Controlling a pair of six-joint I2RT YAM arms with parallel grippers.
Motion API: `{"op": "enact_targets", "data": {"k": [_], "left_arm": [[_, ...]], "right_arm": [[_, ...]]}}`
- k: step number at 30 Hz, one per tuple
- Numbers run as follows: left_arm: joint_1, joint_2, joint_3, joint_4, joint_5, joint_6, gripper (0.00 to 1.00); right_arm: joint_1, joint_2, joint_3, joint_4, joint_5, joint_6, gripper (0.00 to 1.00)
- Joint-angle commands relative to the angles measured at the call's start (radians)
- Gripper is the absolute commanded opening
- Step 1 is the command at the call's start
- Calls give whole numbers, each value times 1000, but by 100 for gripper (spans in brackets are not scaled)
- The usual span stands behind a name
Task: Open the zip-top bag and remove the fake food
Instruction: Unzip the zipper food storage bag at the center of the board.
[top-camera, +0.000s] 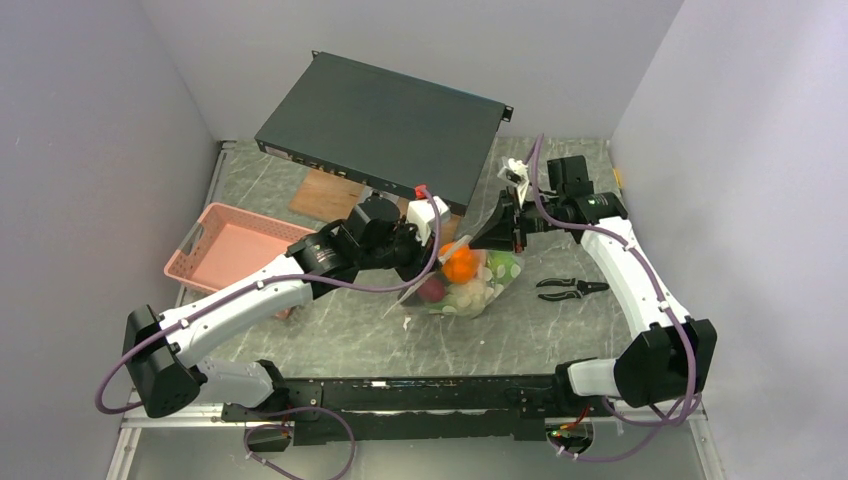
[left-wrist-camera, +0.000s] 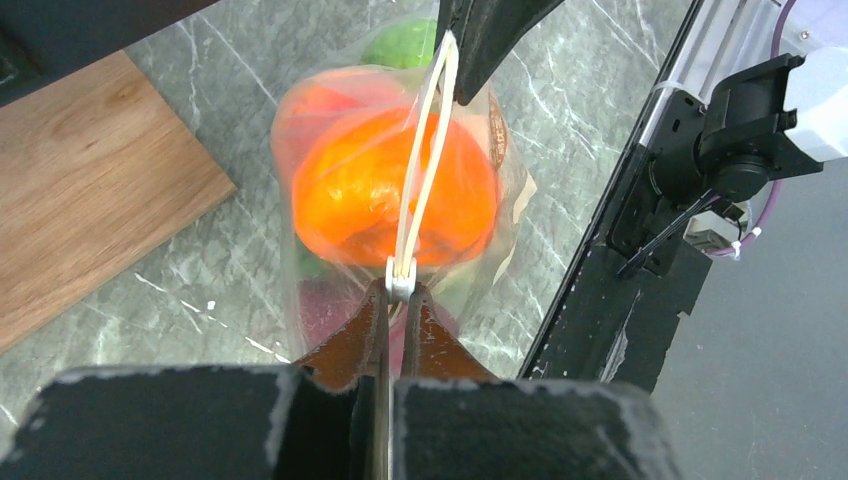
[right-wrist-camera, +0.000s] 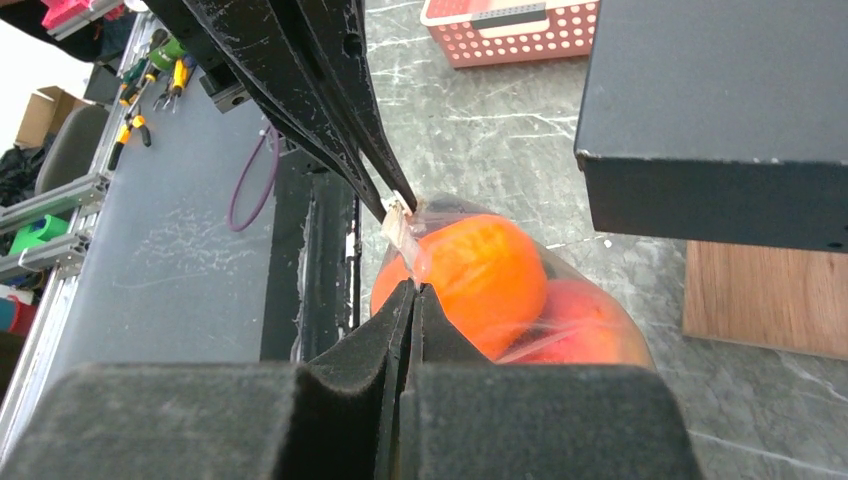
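The clear zip-top bag (top-camera: 472, 285) hangs just above the table centre, held by its zip strip (left-wrist-camera: 425, 150) between both grippers. My left gripper (top-camera: 447, 252) is shut on one end of the strip, at a white tab (left-wrist-camera: 400, 283). My right gripper (top-camera: 480, 240) is shut on the other end (right-wrist-camera: 412, 285). The fake food is inside the bag: an orange ball (left-wrist-camera: 385, 195), a red-pink fruit (right-wrist-camera: 590, 320), a green piece (top-camera: 503, 265), a dark purple piece (top-camera: 432, 290) and a pale leafy head (top-camera: 468, 298).
Black pliers (top-camera: 570, 289) lie right of the bag. A pink mesh basket (top-camera: 235, 250) stands at the left. A black rack unit (top-camera: 385, 125) rests tilted at the back over a wooden board (top-camera: 325, 195). Walls close both sides.
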Motion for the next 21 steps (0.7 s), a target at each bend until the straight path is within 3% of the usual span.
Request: {"op": "enact_targets", "data": {"k": [1,21], "left_arm": [[3,-28,19,-53,-31,43,0],[4,-36,19,-91,-55,100,0]], "right_arm": [[-31,-42,-13,9,-49,-35,0],[-99,-41,-7,-16,-49,-68,0]]}}
